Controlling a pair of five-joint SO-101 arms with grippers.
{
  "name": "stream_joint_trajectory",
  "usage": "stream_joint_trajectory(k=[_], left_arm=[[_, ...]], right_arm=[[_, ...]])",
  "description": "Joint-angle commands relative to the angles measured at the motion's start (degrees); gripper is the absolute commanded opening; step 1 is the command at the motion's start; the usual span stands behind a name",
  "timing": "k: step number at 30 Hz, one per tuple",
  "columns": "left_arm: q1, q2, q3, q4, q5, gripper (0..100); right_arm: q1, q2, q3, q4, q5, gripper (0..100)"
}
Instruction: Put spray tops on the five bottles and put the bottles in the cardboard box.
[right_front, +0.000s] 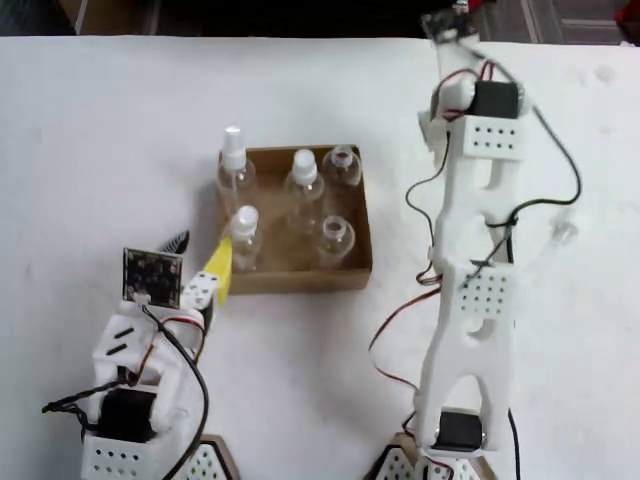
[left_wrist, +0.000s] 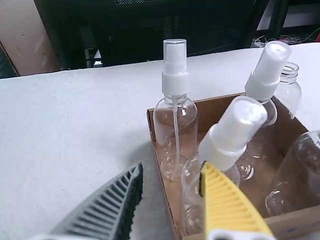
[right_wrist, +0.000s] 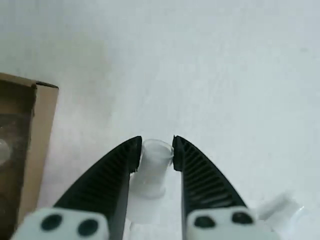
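Your right gripper (right_wrist: 156, 150) is closed on a spray top (right_wrist: 152, 172) over the desk (right_wrist: 225, 75), apart from the cardboard box (right_wrist: 42, 130). Your left gripper (left_wrist: 171, 172) stands wide open at the box's near corner, holding nothing. Five bottles (right_front: 303, 185) stand in the box: three topped, and two uncapped bottles (right_front: 335, 238).

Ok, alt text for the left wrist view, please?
A cardboard box on a white table holds clear bottles: three with white spray tops, one open-necked, one cut off at the edge. The left hand is open in the foreground, its yellow finger in front of the nearest capped bottle, its grey finger outside the box.
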Motion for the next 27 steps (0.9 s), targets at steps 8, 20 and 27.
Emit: stream_joint_trajectory(k=[8,20,27], left_arm=[[0.92,-0.4,-2.99,-0.18,-0.62,18],[0.92,-0.4,-2.99,-0.18,-0.62,18],[0.92,-0.4,-2.99,-0.18,-0.62,18]], right_arm=[[-3.65,-30.46,26.11,1.54,-13.1,1.5],[-12.18,-64.13,50.73,0.4,-12.75,1.5],[-13.58,-73.89,64.7,-14.02,-13.19,1.5]])
